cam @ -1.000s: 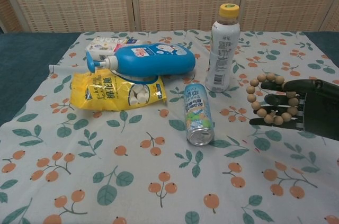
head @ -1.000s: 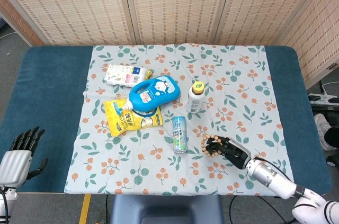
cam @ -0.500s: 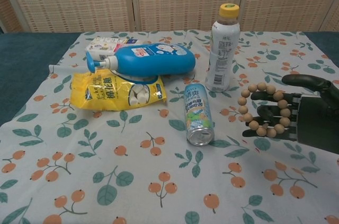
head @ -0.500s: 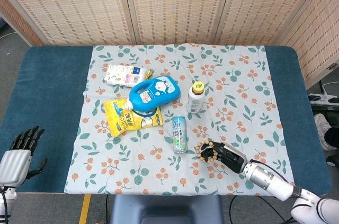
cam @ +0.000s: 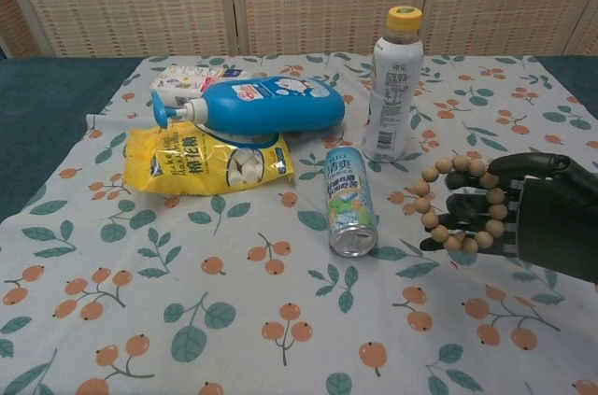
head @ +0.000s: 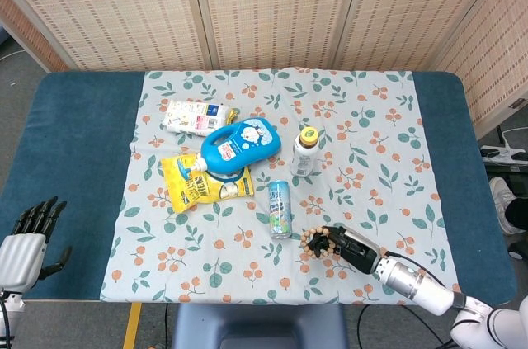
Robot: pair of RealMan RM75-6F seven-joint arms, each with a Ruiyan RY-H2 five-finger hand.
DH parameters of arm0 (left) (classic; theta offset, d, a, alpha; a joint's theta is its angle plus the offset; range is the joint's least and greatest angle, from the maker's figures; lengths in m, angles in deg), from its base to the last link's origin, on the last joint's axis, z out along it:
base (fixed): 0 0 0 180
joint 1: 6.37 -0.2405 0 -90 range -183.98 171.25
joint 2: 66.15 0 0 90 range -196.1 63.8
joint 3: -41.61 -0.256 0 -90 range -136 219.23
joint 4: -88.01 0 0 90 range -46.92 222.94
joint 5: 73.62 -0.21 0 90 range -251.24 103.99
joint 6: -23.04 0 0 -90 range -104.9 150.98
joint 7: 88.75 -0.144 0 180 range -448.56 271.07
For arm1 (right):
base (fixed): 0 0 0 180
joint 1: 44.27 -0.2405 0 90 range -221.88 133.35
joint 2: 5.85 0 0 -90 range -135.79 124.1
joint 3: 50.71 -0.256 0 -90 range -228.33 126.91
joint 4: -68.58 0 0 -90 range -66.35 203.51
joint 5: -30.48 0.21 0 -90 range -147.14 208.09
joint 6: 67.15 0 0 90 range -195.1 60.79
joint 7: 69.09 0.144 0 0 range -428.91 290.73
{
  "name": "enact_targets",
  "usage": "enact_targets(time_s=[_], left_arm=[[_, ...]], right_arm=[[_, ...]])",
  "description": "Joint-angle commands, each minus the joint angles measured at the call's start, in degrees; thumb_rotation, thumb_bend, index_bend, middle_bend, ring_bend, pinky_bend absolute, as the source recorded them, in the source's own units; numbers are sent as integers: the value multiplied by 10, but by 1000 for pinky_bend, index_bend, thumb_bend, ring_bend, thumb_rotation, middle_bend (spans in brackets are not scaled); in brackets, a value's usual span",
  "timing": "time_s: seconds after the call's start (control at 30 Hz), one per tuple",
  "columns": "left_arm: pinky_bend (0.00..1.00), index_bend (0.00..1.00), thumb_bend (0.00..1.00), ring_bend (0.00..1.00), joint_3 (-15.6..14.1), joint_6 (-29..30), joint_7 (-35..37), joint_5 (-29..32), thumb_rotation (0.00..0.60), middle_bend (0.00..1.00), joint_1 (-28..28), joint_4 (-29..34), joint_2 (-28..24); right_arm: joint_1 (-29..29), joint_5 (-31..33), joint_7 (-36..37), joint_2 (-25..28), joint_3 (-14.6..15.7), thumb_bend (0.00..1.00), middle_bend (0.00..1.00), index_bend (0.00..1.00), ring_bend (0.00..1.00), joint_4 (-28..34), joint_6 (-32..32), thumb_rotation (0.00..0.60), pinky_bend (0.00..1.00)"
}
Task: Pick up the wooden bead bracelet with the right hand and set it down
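Woven reed screens back a blue desk (head: 74, 143) draped with a leaf-and-berry patterned cloth (head: 371, 134). Near its front edge the right robot hand (cam: 523, 213) holds the loop of round wooden beads, the wooden bead bracelet (cam: 455, 204), strung over its dark fingers (cam: 464, 200). Just left lies a printed drink can (cam: 347, 200) on its side, with a white yellow-capped bottle (cam: 392, 84) upright behind. The left robot hand (head: 31, 238), fingers spread and holding nothing, hovers above the desk's near left corner.

Pale tan bracelet (cam: 458, 204) on black fingers (cam: 467, 206); white cloth (head: 363, 118) printed with green leaves and orange berries over a dark blue tabletop (head: 74, 134); yellow pouch (cam: 206, 160); blue bottle (cam: 271, 103).
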Motion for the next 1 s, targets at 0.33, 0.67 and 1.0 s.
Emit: enact_targets(time_s=[0.33,0.67,1.0], left_arm=[[110,63,396,0,1,1,3,0,600,0,-1,-1,-1],[111,67,396,0,2,4,2,0,600,0,-2,1,-2],[113,73,396,0,1,4,5,-3,600,0,-2,-3,-2]], right_arm=[[-10,12,2,-4,17,812,537,502,294,1,5,500,243],[-19,11,-21,-3,27,1000,537,489,285,1,7,600,243],[-12,31,-97,-3,24,921,537,401,264,13,-1,399,243]])
